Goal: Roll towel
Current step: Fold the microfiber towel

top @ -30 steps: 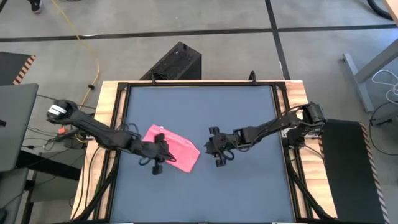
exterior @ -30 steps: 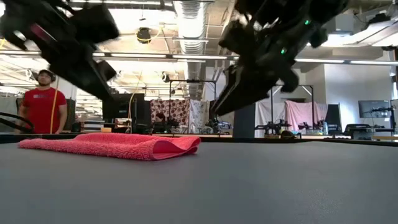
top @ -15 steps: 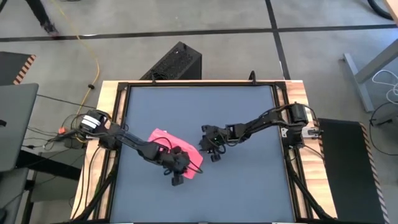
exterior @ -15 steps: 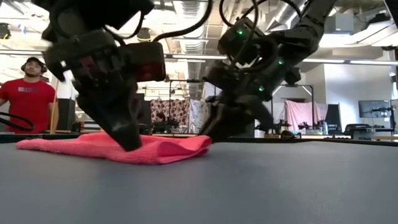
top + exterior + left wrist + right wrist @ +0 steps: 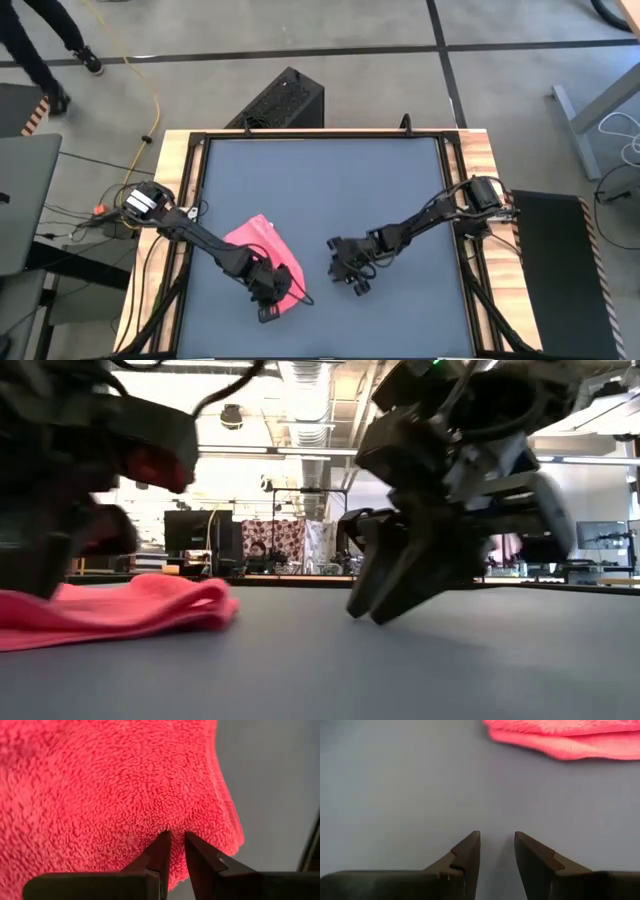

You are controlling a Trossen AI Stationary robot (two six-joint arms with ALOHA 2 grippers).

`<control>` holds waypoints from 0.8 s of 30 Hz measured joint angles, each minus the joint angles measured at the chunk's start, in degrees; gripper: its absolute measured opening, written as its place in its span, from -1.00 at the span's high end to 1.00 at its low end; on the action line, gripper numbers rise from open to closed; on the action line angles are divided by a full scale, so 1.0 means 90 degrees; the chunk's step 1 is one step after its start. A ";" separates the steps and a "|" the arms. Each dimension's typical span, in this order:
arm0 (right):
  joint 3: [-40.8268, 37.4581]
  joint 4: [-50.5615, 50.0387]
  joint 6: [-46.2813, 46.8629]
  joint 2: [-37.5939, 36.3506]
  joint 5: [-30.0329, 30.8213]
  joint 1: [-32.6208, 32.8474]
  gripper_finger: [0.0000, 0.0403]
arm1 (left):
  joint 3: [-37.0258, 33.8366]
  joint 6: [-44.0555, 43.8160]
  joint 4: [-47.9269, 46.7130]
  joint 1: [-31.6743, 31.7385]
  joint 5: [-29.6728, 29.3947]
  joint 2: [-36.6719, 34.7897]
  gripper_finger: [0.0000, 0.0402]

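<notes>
Towel [image 5: 258,246] is lying folded at the table's left, soft and floppy, so grabbing an edge is looking best. Left gripper [image 5: 173,851] is pressing on its pile; right gripper [image 5: 496,851] is hovering open nearby.

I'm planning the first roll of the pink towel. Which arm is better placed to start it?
Probably the left: the left gripper is down on the towel, fingertips pressing on its pile near an edge. The right gripper is open over bare table, apart from the towel.
</notes>
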 joint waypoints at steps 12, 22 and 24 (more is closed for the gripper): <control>-0.0006 0.0121 0.0208 -0.0008 0.0005 0.0290 0.27 | -0.0002 -0.1541 -0.0558 -0.0790 0.0285 -0.0182 0.75; -0.0009 0.1212 0.0244 -0.0015 0.0015 -0.0317 0.27 | -0.0005 -0.1728 -0.1307 -0.1069 -0.1708 -0.1301 0.75; -0.0009 0.1558 0.0391 -0.0012 0.0017 -0.0497 0.27 | -0.0002 -0.1713 -0.1624 -0.1021 -0.2207 -0.1313 0.75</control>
